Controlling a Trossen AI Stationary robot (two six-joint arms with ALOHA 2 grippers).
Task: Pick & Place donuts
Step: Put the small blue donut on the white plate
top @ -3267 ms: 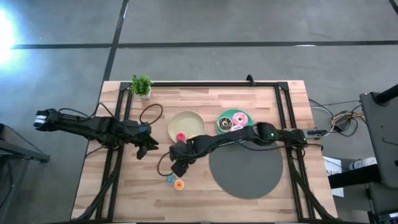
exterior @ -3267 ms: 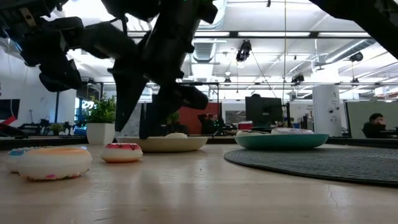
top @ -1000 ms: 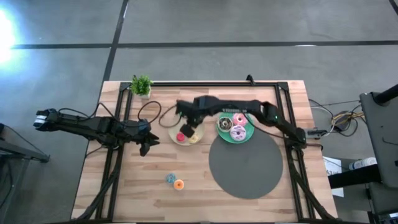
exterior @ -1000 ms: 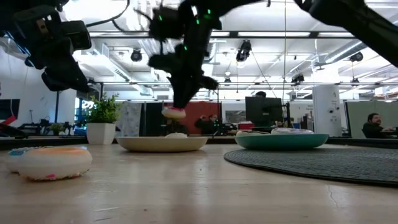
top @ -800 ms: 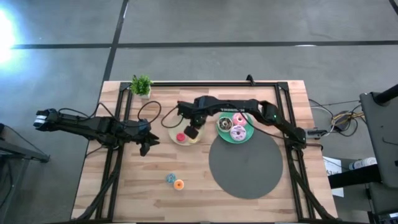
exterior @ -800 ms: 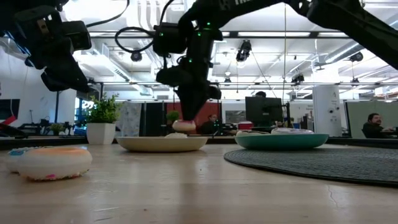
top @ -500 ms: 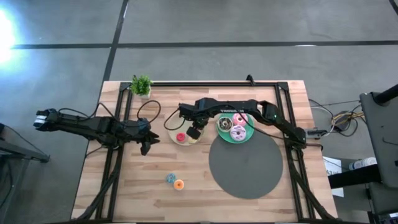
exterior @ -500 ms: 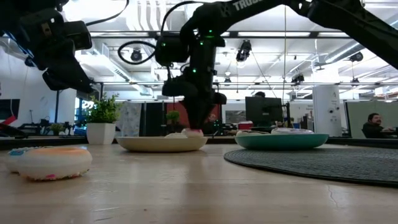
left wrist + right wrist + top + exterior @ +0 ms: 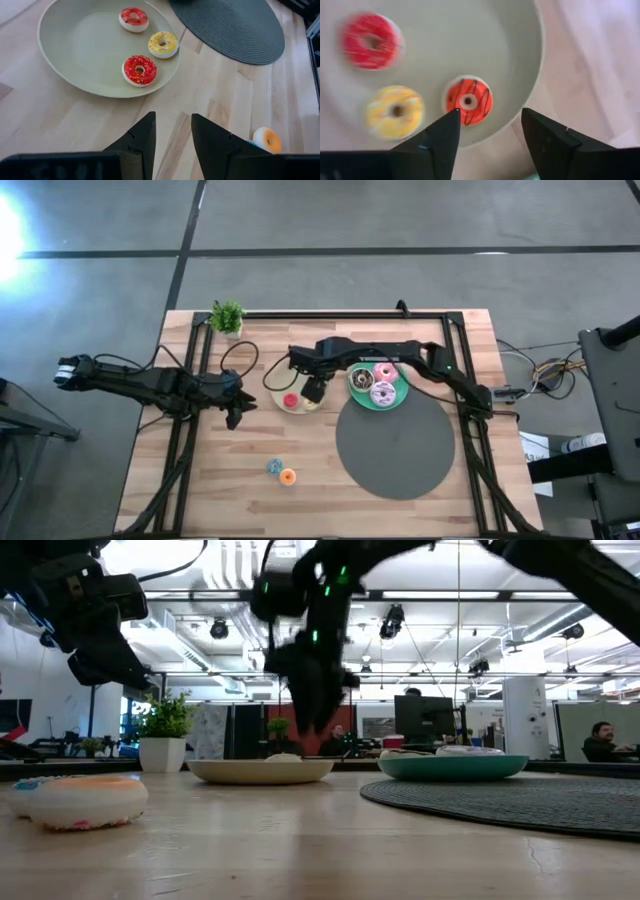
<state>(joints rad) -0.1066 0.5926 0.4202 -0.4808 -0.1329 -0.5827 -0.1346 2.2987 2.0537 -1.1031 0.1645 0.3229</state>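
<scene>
**Third small donut down on the beige plate; lift clear before going for the last two**

Wooden table [image 9: 200, 490] under a straight-down camera, with grey floor around it and an office beyond. Far left, the left gripper [image 9: 236, 418] hangs over bare wood just beside the beige plate [image 9: 277, 377]; its wrist view shows the fingers [image 9: 141, 140] parted with nothing between them. A small plant [image 9: 227, 317] stands at the back corner.

On the beige plate lie three small donuts: a red sprinkled one [image 9: 139, 70], a yellow one [image 9: 163, 44] and a red one with dark stripes [image 9: 468, 100]. The right gripper [image 9: 313, 389] hovers right over that plate, fingers [image 9: 440, 142] spread wide and empty, the striped donut lying apart from both of them.

So the step in hand looks like the retreat after a drop. Done well, it means rising straight up until the fingertips clear the rim, not sweeping sideways across the yellow donut nearby.

Near the front edge, well apart from the plates, wait a blue donut [image 9: 274, 467] and an orange one [image 9: 288, 476], touching or nearly so. I would take the orange one first, approaching from the side away from the blue one, so as not to nudge it.

Further right, the teal plate [image 9: 355, 391] holds large donuts, a pink [image 9: 385, 373] and a lilac [image 9: 381, 392] among them, beside the dark mat [image 9: 400, 450].
</scene>
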